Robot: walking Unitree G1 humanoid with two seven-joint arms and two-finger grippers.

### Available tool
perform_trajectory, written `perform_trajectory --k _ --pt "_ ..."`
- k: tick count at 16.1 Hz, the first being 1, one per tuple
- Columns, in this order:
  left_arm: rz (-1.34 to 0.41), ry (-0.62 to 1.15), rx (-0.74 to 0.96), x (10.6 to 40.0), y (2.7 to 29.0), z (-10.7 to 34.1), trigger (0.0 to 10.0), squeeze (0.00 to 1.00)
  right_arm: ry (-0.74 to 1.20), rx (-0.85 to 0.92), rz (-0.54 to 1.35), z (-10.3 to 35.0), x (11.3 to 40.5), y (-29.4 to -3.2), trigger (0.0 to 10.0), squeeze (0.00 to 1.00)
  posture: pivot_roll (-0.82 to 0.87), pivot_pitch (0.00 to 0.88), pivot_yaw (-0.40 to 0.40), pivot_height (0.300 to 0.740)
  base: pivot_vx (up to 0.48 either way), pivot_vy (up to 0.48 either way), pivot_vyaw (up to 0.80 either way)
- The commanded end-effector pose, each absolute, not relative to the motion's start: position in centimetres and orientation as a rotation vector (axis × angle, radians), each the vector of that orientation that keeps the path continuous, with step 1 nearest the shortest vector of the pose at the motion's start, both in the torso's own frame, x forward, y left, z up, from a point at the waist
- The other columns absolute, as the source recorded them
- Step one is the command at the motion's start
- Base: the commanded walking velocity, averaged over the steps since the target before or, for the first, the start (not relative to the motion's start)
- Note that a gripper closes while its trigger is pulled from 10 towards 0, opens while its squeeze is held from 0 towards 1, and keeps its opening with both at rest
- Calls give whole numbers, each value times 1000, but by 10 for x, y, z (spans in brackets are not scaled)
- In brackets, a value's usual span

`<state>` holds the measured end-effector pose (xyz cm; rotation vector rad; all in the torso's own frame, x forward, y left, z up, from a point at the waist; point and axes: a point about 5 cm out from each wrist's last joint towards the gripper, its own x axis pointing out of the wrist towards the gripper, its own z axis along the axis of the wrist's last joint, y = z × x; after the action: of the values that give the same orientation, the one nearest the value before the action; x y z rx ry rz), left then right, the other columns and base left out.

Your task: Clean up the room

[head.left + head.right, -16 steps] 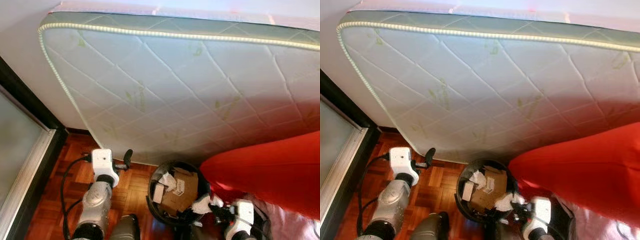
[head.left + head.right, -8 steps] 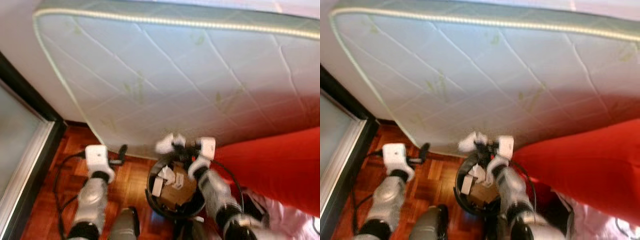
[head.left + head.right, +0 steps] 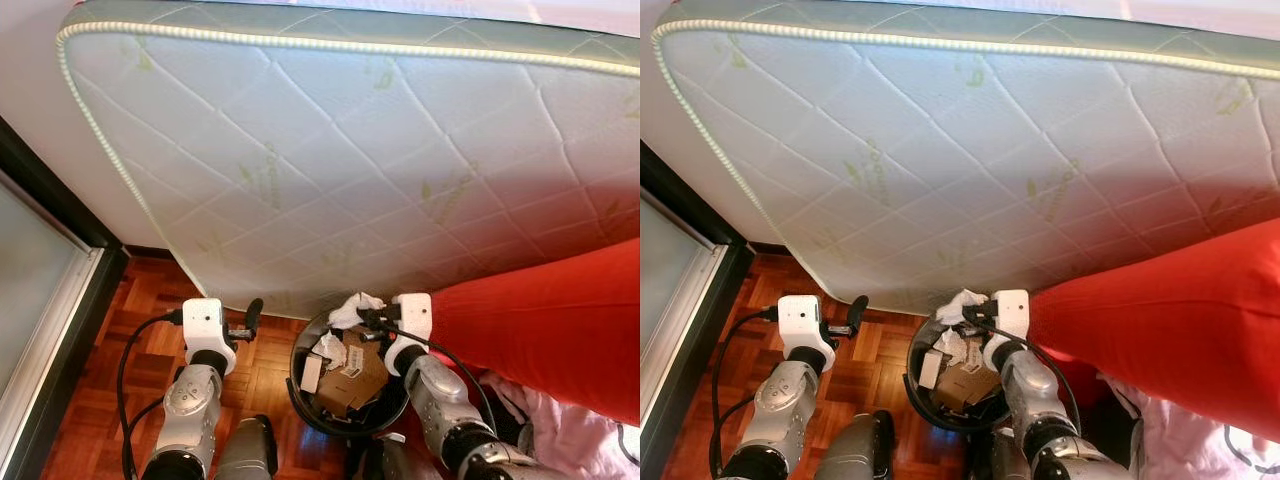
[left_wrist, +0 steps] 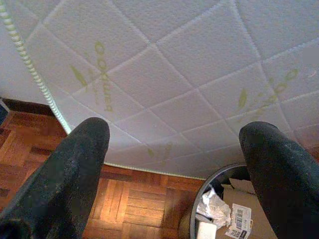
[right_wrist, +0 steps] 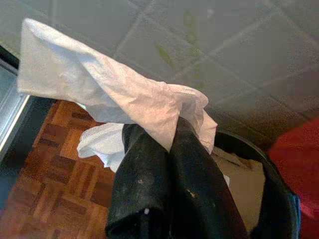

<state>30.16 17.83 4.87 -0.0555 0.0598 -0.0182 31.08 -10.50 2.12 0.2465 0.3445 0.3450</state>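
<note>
Left eye view, lower centre: right pincer (image 3: 362, 314) clamped on crumpled white tissue (image 3: 352, 305) over round black bin (image 3: 303, 398); left pincer (image 4: 174, 149) agape, empty. Risk: tissue snags fingers, drops outside rim.

Bin (image 3: 300, 375) on floor (image 3: 90, 390) — mattress (image 3: 330, 170) leaning behind it.

Head eyes look down at bin (image 3: 345, 375), wrist cameras close, sharing mattress (image 4: 199, 74)

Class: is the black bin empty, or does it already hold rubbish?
Holds rubbish: the black bin contains cardboard and crumpled paper.
</note>
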Motion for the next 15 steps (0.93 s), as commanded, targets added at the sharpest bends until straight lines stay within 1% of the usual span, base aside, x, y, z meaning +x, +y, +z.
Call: perform_trajectory --k 1,2,7,12,13,14,15 --pt "-7 79 -63 296 180 44 10000 0 379 254 336 13 304 -105 10000 0 223 305 -52 680 0 0 0" --pt "-6 79 -63 296 180 44 10000 0 379 254 334 13 304 -105 10000 0 222 305 -52 680 0 0 0" --pt "-5 77 -63 296 180 45 10000 0 362 235 333 18 308 -102 10000 0 224 305 -54 621 0 0 0" --pt "-4 75 -63 296 180 45 10000 0 372 226 344 17 308 -100 10000 0 226 308 -54 616 0 0 0" --pt "-4 74 -63 296 180 46 10000 0 372 236 363 18 308 -98 10000 804 225 309 -55 616 0 0 0" --pt "-5 74 -64 297 180 46 10000 0 372 238 370 18 308 -97 10000 1000 225 308 -55 616 0 0 0" --pt "-5 74 -64 297 180 46 10000 0 372 238 371 18 308 -97 10000 1000 225 308 -55 616 0 0 0"
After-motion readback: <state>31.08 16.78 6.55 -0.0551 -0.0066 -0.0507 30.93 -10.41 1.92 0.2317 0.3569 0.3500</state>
